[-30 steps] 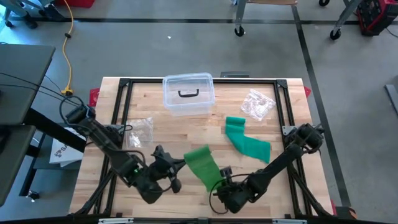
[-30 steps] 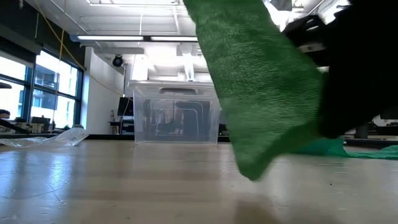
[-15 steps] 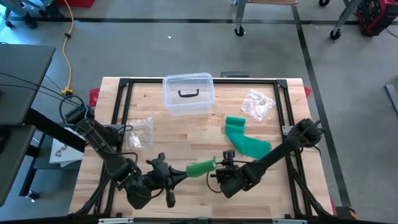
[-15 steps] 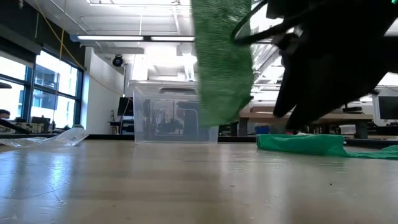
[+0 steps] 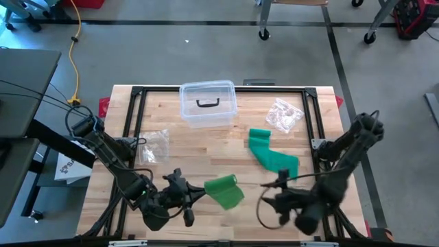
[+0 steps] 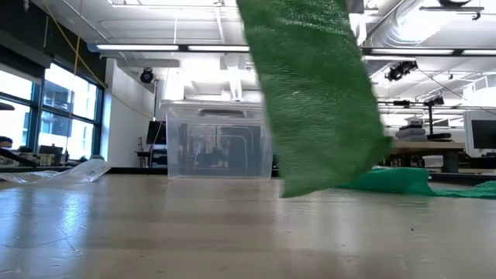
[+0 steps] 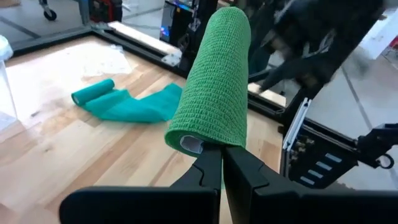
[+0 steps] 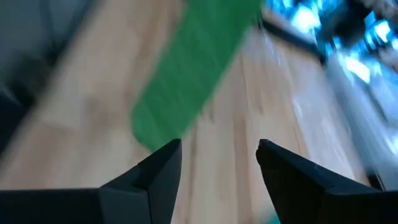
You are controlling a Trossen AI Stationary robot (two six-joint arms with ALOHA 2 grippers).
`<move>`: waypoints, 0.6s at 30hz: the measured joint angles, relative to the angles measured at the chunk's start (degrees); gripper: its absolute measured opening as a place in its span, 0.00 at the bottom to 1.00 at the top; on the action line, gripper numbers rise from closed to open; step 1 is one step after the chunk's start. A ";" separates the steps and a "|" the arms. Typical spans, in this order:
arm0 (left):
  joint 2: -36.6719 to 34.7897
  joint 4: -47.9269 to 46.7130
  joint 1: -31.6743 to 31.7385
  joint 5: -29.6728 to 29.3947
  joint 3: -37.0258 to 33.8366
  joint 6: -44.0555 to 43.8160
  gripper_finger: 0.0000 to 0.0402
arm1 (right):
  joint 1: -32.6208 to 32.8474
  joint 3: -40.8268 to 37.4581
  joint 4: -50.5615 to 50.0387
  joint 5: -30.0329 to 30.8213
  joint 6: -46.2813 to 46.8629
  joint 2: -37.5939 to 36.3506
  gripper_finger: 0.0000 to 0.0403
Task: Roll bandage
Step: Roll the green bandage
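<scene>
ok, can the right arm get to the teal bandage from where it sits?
Probably yes: the right pincer is open and empty, and the teal bandage lies flat just beyond it on bare table, with nothing between them.

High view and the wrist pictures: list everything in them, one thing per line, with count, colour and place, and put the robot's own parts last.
Bandage roll: one, green, held above the table's front middle.
Loose bandage: one, teal-green, lying partly unrolled, right of centre.
Storage box: one, clear with a dark handle, back centre.
Plastic wrappers: two, clear, one back right, one at the left.
Table: one, light wood with a black frame.
Left gripper: one, dark, shut on the bandage roll.
Right gripper: one, dark, open, empty, front right of the roll.
</scene>
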 joint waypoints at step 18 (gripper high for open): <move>1.84 -2.69 3.01 6.18 0.02 -2.42 0.00 | -12.53 -19.61 54.68 -13.38 -16.98 -6.97 0.45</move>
